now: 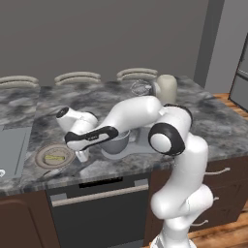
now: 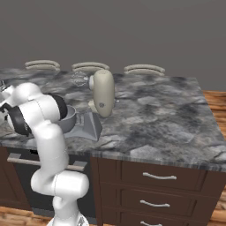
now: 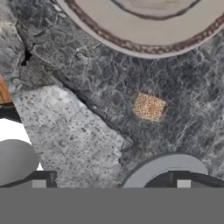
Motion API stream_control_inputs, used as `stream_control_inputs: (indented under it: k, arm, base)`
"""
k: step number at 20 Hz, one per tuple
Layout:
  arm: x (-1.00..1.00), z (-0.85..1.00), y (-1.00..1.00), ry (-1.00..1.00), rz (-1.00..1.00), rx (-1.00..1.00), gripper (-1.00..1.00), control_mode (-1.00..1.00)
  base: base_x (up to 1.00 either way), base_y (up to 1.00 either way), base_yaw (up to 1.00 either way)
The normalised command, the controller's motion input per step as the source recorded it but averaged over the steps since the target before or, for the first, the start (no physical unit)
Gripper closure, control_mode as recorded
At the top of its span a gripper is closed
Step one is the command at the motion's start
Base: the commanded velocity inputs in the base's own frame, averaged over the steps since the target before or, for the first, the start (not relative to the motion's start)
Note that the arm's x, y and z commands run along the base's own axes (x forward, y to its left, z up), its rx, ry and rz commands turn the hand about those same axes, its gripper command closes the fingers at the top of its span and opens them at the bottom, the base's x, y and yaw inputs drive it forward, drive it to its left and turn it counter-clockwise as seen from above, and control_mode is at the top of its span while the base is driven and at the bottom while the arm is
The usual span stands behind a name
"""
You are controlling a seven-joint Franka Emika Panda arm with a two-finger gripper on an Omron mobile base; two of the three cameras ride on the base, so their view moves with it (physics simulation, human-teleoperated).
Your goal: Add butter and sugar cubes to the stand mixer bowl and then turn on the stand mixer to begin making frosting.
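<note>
The gripper [image 3: 111, 183] hung low over the counter [image 3: 74, 131] with its jaws spread as wide as they go and nothing between them, which made sense, since it looked set up for a pick rather than a drop. Straight ahead of it in the hand view sat the sugar cube [image 3: 149, 106], a little tan lump lying loose on the dark stone, apart from everything. It sat between the plate [image 3: 144, 35] and the curved grey edge near the fingers, probably the mixer's base plate, though that was hard to call.

From the left base view, the hand [image 1: 82, 156] was pointed down just beside the plate [image 1: 44, 163], and the butter [image 1: 55, 157] lay flat on that plate as a yellow stick, not yet in the bowl. The bowl [image 1: 116, 143] was tucked close behind the forearm, sitting on the mixer's base. The mixer [image 2: 103, 92] had its cream head tipped up and back, which left the bowl open from above for dropping stuff in.

Best guess: the cube was the current target, with the wide jaws giving slack around such a tiny thing. Being that small and loose, it could easily get nudged away if the fingers came down off-center. Both ingredients looked to be still outside the bowl, so the task seemed at an early stage.
</note>
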Motion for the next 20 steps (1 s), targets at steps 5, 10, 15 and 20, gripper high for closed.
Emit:
stream_control_inputs:
  k: [5,10,15,20]
  arm:
    - [0.31,-0.31,0.17,0.09,0.0,-0.06,-1.0,-1.0]
    - [0.31,-0.22,0.13,0.06,-0.01,-0.05,-1.0,-1.0]
    - [0.3,-0.22,0.02,0.08,-0.01,-0.05,-1.0,-1.0]
    - [0.24,-0.23,0.0,0.07,-0.01,-0.05,-1.0,-1.0]
  base:
    - [0.0,0.0,0.0]
    - [0.0,0.0,0.0]
    - [0.0,0.0,0.0]
    - [0.0,0.0,0.0]
